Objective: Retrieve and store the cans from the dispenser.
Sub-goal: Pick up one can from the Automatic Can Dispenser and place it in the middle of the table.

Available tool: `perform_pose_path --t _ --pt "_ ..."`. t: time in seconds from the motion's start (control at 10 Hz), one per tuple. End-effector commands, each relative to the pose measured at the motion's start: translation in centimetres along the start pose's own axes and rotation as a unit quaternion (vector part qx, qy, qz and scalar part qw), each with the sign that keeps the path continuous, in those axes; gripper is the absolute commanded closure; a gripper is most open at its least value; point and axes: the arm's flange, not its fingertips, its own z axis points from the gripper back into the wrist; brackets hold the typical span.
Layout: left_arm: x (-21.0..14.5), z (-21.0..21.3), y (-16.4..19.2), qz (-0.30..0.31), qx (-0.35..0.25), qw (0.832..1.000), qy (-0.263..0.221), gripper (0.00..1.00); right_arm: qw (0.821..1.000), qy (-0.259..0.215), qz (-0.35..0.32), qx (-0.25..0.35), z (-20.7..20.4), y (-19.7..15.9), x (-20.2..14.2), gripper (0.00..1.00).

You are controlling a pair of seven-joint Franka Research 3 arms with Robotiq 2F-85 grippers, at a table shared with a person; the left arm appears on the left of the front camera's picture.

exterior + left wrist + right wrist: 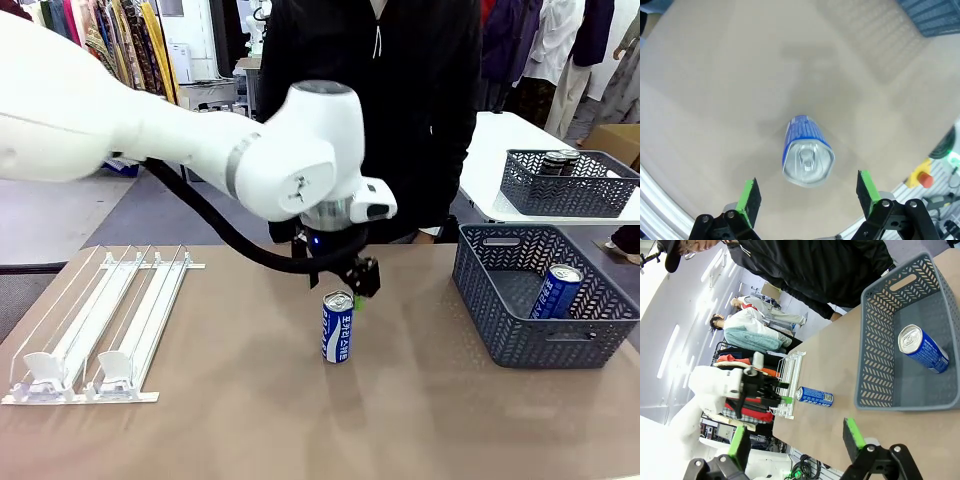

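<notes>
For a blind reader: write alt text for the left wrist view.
A blue can with a silver top stands upright on the tan table, seen from above, free between the open green-padded fingers of the left hand. A grey-blue basket corner shows at top right.

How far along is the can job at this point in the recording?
Done: one blue can lies in the near basket, and the dispenser lanes look empty. In hand: nothing is gripped; the left gripper hangs open just above a second blue can standing upright mid-table. The right gripper is open, apart from it. Left: getting that standing can into the basket.
</notes>
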Motion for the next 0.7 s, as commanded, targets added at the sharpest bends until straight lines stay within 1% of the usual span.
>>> perform_pose_path --t 0.0,0.1,0.2,0.3,0.4,0.5,0.6 --pt "-5.0 6.3 4.2 0.032 -0.094 0.993 -0.066 0.0 1.0 0.0 0.003 0.006 0.1 0.2 0.0 0.0" --pt "-7.0 9.2 7.0 0.067 -0.132 0.985 -0.091 0.0 1.0 0.0 0.003 0.006 0.1 0.2 0.0 0.0" --pt "-9.3 11.8 10.7 0.122 -0.147 0.975 -0.111 0.0 1.0 0.0 0.003 0.006 0.1 0.2 0.0 0.0" --pt "-12.1 13.5 15.5 0.142 -0.213 0.96 -0.113 0.0 1.0 0.0 0.003 0.006 0.1 0.2 0.0 0.0" --pt "-15.7 15.0 20.5 0.2 -0.235 0.945 -0.105 0.0 1.0 0.0 0.003 0.006 0.1 0.2 0.0 0.0" --pt "-19.3 16.1 24.6 0.223 -0.27 0.931 -0.107 0.0 1.0 0.0 0.003 0.006 0.1 0.2 0.0 0.0" --pt "-23.5 16.8 28.7 0.225 -0.32 0.914 -0.111 0.0 1.0 0.0 0.003 0.006 0.1 0.2 0.0 0.0"
